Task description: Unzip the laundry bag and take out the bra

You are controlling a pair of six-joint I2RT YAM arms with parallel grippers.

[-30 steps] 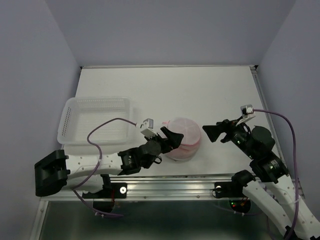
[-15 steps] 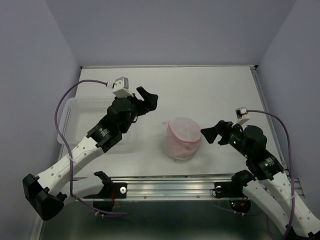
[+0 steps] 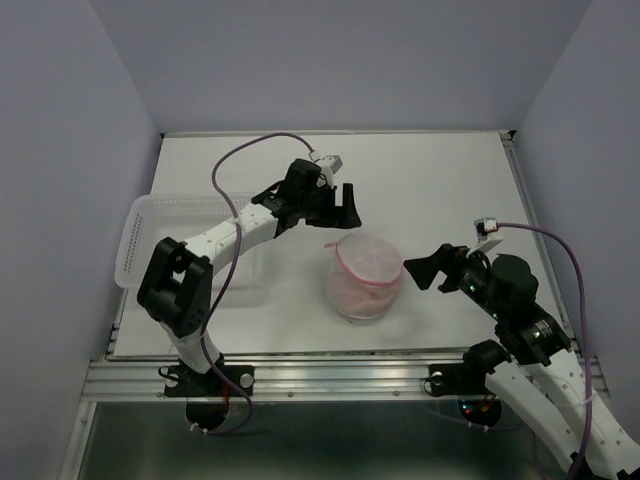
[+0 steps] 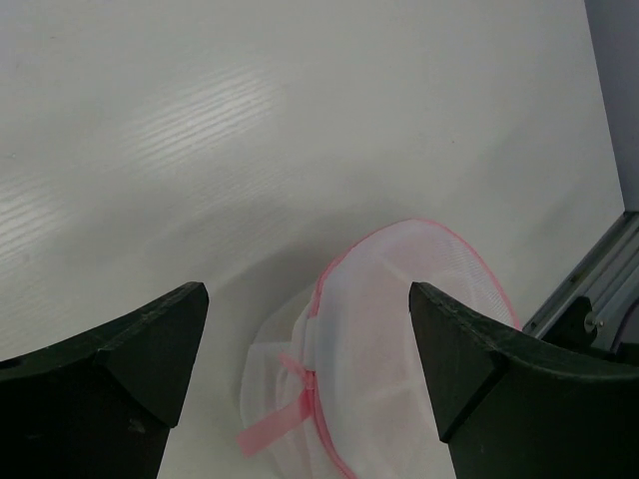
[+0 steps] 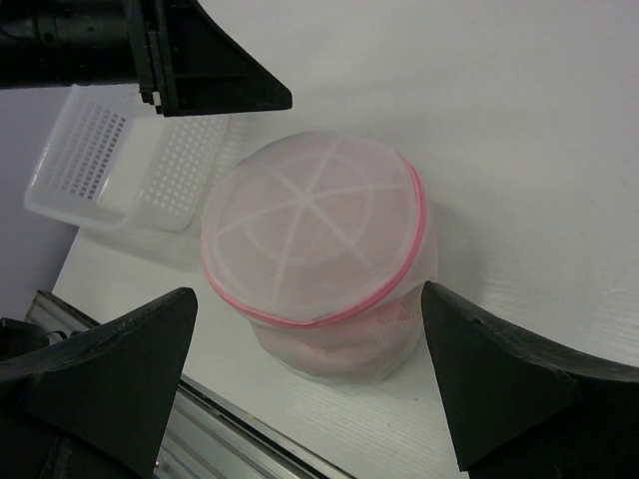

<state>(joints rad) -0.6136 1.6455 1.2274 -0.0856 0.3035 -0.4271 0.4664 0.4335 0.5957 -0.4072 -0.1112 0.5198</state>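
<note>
The laundry bag (image 3: 365,275), a round white mesh pouch with pink zipper trim, stands zipped on the table near the front edge. Pink fabric shows through its lower mesh (image 5: 339,334). My left gripper (image 3: 343,207) is open and empty, just behind and left of the bag. In the left wrist view the bag (image 4: 409,339) lies below the open left gripper (image 4: 305,291), with its pink zipper pull (image 4: 272,421) facing that side. My right gripper (image 3: 425,270) is open and empty, close to the bag's right side. In the right wrist view the bag (image 5: 315,235) sits ahead of the right gripper (image 5: 308,291).
A rectangular white plastic basket (image 3: 135,240) stands at the left, partly under the left arm; it also shows in the right wrist view (image 5: 95,170). A metal rail (image 3: 340,375) runs along the table's front edge. Walls close in the left, right and back.
My left arm swung from above the bag's left side, out toward the basket, to behind the bag. The right gripper barely shifted. The bag now stands free of the left gripper.
</note>
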